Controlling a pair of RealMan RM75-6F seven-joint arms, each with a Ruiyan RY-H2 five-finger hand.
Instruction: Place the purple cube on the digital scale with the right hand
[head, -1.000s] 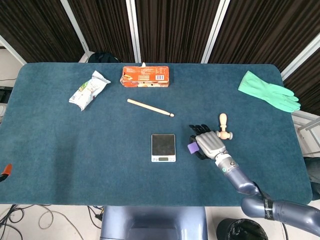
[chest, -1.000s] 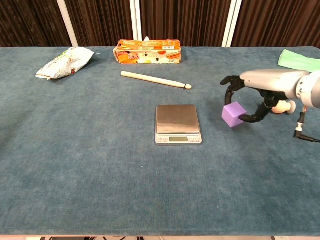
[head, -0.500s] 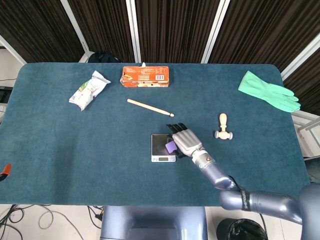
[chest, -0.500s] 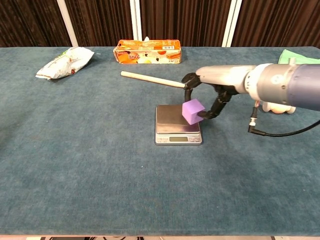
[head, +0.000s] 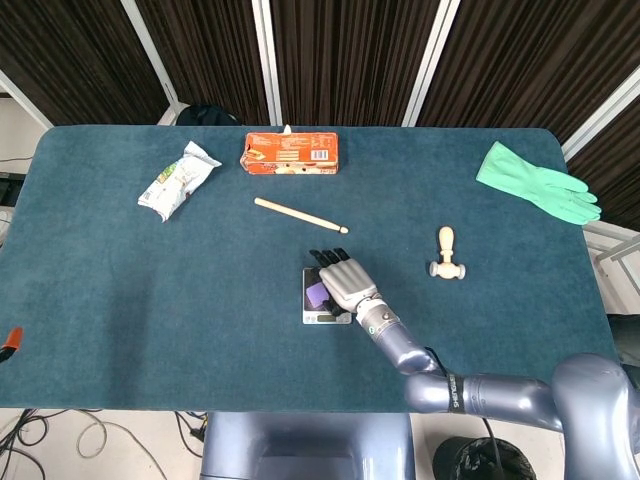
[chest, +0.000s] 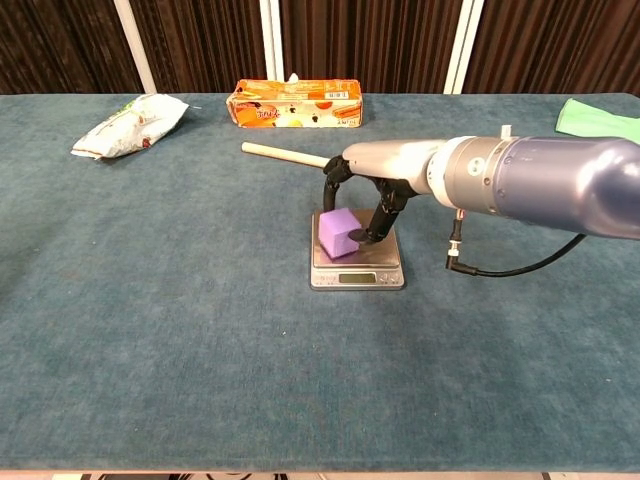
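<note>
The purple cube is over the left part of the digital scale, at or just above its silver platform. My right hand reaches in from the right and pinches the cube between thumb and fingers. In the head view the hand covers most of the scale and half the cube. Neither view shows my left hand.
A wooden stick lies just behind the scale. Further back are an orange box and a white snack bag. A wooden knob piece lies to the right, a green rubber glove at the far right.
My right hand carried the purple cube leftward from the table's right side to over the scale and lowered it toward the platform's left part.
</note>
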